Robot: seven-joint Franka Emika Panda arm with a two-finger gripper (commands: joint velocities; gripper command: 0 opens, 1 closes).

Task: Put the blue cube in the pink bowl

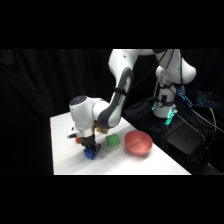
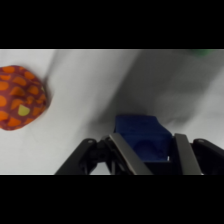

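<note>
Gripper down over the cube, fingers either side, clamped on it. Cube sits on table left of bowl. Likely rigid, light; pinch flat opposite faces mid-height.

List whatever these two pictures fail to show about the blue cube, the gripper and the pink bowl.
- Side view: the gripper covers the top of the blue cube; contact cannot be told.
- Wrist view: the cube's near part shows between the fingers; a firm grasp cannot be told.
- Wrist view: the pink bowl lies outside the picture.
- Side view: the patterned orange ball is mostly hidden behind the gripper.
</note>
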